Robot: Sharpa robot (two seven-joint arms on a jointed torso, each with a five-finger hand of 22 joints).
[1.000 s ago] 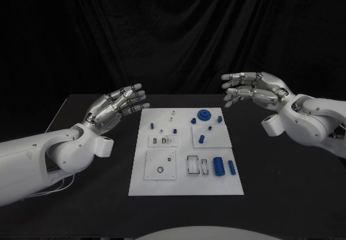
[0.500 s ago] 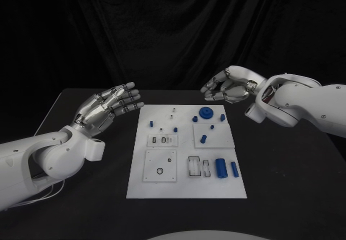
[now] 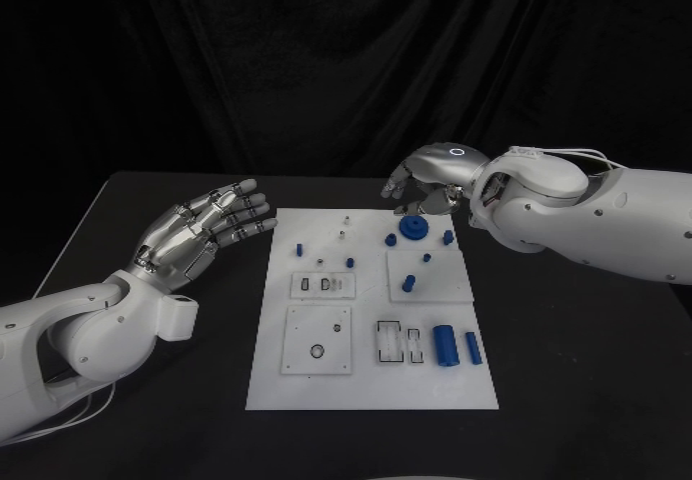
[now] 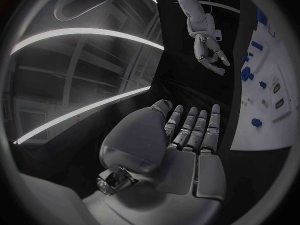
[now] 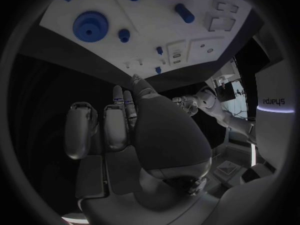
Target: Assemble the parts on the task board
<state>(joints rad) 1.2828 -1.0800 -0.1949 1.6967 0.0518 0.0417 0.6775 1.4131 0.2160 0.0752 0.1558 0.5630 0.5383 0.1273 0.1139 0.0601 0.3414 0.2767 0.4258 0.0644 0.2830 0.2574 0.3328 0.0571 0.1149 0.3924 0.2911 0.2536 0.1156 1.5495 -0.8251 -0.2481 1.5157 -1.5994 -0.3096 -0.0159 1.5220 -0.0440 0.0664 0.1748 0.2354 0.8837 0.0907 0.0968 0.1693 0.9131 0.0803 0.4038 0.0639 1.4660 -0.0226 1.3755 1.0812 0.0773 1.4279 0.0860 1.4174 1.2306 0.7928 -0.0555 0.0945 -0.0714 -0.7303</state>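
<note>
Silver right hand (image 3: 427, 178): it is hovering over the far edge of the white board (image 3: 371, 385), right above the blue gear (image 3: 415, 227); its fingers are curling downward with nothing in them, and I cannot tell whether they are touching the gear.
Silver left hand (image 3: 202, 226): it is hanging open beside the board's left edge, palm sideways, fingers apart and holding nothing, apart from every piece.
Blue gear: it is lying flat at the far right of the board; in the right wrist view (image 5: 90, 26) it is showing a toothed rim and a centre hole. It is probably light, stiff plastic. The teeth should give some bite, so pinching it across the rim looks the better hold; the flat face is offering little purchase.
Blue pegs (image 3: 408, 283): several short ones are standing or lying around the gear and on the raised square plate just nearer than it. They look small and smooth, likely to roll or tip if nudged, so a fine pinch around the sides seems best.
Blue cylinders (image 3: 446, 344): two longer ones are lying side by side near the board's near right corner, beside an open slot. They look rigid and light; a hold across the middle should keep them level.
Board: it is sitting flat in the middle of the black tabletop (image 3: 577, 340), thin and probably easy to shove.
</note>
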